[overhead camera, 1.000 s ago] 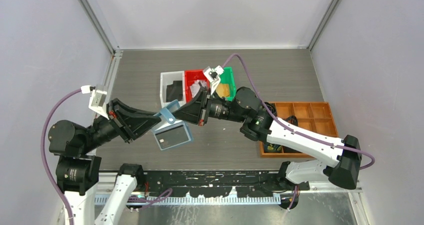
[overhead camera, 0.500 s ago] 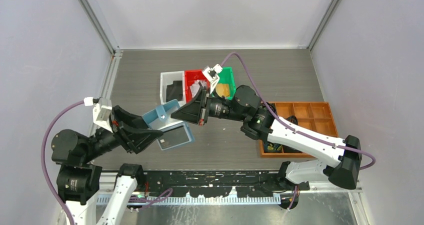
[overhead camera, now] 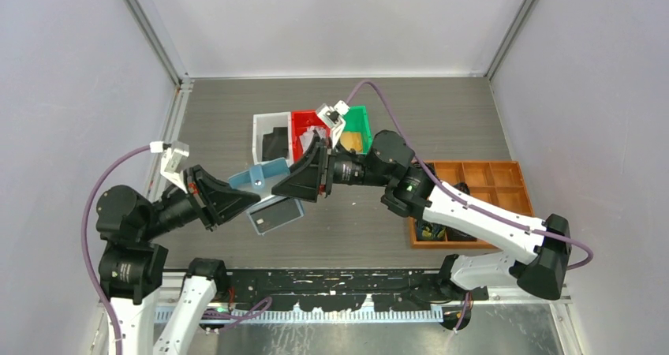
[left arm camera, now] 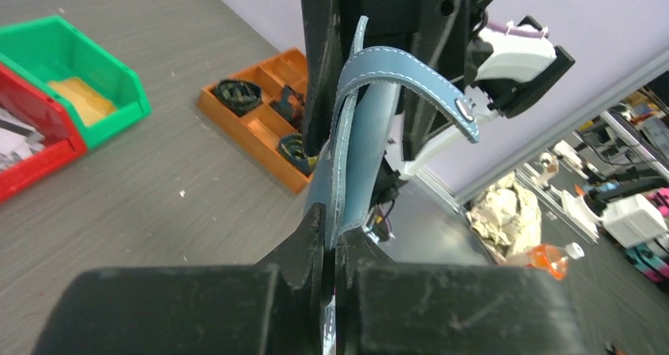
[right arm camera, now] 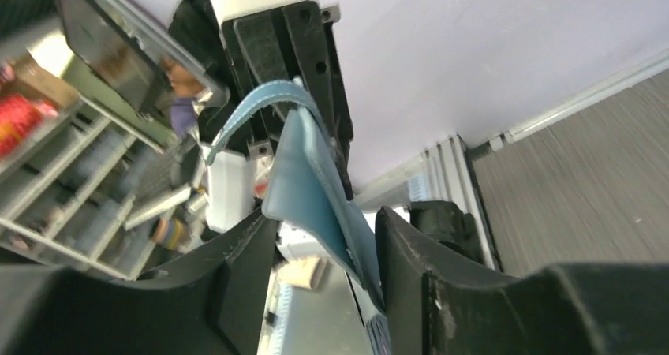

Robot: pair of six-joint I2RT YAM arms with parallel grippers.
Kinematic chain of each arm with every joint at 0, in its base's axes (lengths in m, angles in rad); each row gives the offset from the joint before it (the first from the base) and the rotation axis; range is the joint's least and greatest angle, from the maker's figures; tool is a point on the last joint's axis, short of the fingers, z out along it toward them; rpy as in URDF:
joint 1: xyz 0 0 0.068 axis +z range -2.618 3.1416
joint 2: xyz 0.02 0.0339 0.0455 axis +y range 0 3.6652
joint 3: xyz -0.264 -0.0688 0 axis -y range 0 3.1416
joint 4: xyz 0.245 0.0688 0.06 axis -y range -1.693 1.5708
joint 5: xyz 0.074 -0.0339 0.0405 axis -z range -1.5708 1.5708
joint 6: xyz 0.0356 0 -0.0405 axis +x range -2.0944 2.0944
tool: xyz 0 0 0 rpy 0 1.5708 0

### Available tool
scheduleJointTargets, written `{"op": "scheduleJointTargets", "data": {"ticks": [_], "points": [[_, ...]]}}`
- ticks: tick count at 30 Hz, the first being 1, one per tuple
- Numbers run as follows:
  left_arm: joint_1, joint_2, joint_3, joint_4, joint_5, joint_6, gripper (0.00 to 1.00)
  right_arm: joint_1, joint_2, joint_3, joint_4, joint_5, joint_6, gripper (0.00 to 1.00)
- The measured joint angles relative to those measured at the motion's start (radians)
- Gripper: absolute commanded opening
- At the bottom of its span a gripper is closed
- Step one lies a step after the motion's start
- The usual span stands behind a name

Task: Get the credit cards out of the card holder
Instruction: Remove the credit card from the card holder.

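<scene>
Near the middle of the top view, above the grey table [overhead camera: 442, 118], we are seeing the card holder [overhead camera: 260, 177] hanging open between our two arms. Our left gripper [left arm camera: 330, 241] is clenching one edge of the blue leather, and the snap tab [left arm camera: 442, 87] is curling over beyond it. Our right gripper [right arm camera: 323, 225] is keeping its jaws apart, and the holder is passing between them unpinched. One dark credit card [overhead camera: 274, 216] is sitting in the lower flap. Just behind, toward the upper middle, the white bin [overhead camera: 260, 126], red bin [overhead camera: 300, 122] and green bin [overhead camera: 364, 122] are standing in a row.
</scene>
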State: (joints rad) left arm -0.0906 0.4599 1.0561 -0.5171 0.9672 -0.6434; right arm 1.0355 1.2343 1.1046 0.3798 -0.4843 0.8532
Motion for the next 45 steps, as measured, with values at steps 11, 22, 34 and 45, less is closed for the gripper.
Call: {"op": "scheduleJointTargets", "data": {"ticks": [11,22,34,45], "points": [[0.0,0.111,0.008,-0.21,0.169,0.172,0.0,-0.019,0.161,0.47,-0.685,-0.271,-0.482,0.71],[0.0,0.123,0.03,-0.312,0.276,0.297,0.0,-0.016,0.236,0.545,-0.995,-0.321,-0.71,0.55],[0.0,0.123,0.03,-0.335,0.318,0.342,0.01,-0.014,0.314,0.561,-0.836,-0.435,-0.487,0.1],[0.0,0.126,0.046,-0.286,0.275,0.29,1.0,-0.057,0.252,0.46,-0.609,-0.346,-0.304,0.01]]}}
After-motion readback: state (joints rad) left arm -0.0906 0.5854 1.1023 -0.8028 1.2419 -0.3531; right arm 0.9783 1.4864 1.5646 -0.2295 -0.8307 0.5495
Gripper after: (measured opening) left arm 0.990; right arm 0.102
